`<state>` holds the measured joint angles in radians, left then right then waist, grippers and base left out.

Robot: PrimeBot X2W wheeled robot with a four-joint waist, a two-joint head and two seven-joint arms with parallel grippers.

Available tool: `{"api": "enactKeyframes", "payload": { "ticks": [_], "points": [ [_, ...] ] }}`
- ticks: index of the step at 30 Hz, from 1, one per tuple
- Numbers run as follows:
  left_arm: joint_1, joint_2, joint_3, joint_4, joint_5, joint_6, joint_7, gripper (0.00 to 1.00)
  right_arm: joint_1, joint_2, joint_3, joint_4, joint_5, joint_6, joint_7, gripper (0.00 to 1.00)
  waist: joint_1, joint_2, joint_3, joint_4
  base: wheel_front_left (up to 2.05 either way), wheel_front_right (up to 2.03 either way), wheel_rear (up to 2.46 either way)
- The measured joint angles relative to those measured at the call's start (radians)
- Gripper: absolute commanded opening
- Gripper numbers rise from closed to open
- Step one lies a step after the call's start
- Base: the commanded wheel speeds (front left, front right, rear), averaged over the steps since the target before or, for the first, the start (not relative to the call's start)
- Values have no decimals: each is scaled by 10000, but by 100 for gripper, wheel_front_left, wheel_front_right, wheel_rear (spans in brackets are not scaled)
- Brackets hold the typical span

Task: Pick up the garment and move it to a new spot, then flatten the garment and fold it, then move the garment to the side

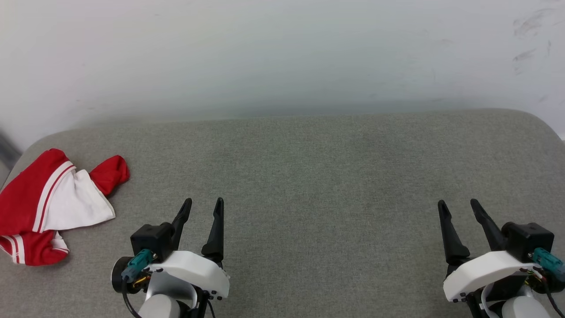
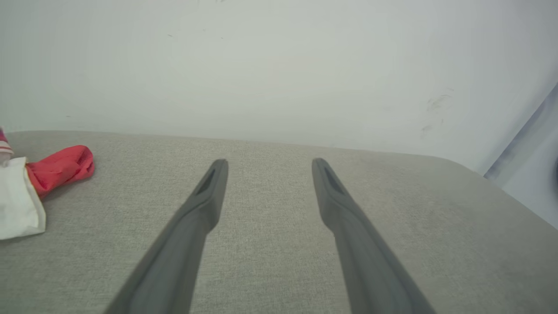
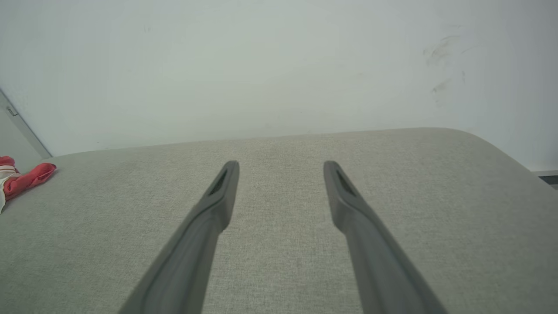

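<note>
Hovering low over the grey, woven-fabric padded surface (image 1: 309, 185), the left gripper (image 1: 204, 202) has its two long dark fingers spread with nothing between them. The right gripper (image 1: 458, 203), well apart on the other side, is likewise spread and empty. Further out, off to the robot's left, lies the garment (image 1: 48, 207), a red basketball-style shirt with a white sleeve and red-and-white striped trim. It is bunched in a heap at the surface's rounded left corner, with one red flap poking toward the middle. It looks crumpled rather than folded, so the step in hand is probably the first pick-up. The left gripper is the nearer and seems the natural choice: it should swing left, come down on a thick ridge of the heap rather than the thin flap, and pinch several layers so the shirt lifts whole. Cloth this near the edge could slide off if nudged, so a downward approach looks safer than a sideways sweep. Beyond the back edge stands a plain pale wall (image 1: 282, 53) with faint scuffs.
</note>
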<state>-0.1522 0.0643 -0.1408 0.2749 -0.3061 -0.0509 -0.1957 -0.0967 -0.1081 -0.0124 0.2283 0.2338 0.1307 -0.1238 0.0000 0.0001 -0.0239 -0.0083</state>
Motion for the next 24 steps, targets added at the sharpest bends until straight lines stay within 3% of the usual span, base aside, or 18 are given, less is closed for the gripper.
{"api": "enactKeyframes", "payload": {
  "ticks": [24],
  "points": [
    [-10, -13, -142, 397, 1806, 111, -468, 100, -75, 128, -219, -4, -1557, 0, -255, 100, 1, 0, -71, 89, 0, 0, 0]
  ]
}}
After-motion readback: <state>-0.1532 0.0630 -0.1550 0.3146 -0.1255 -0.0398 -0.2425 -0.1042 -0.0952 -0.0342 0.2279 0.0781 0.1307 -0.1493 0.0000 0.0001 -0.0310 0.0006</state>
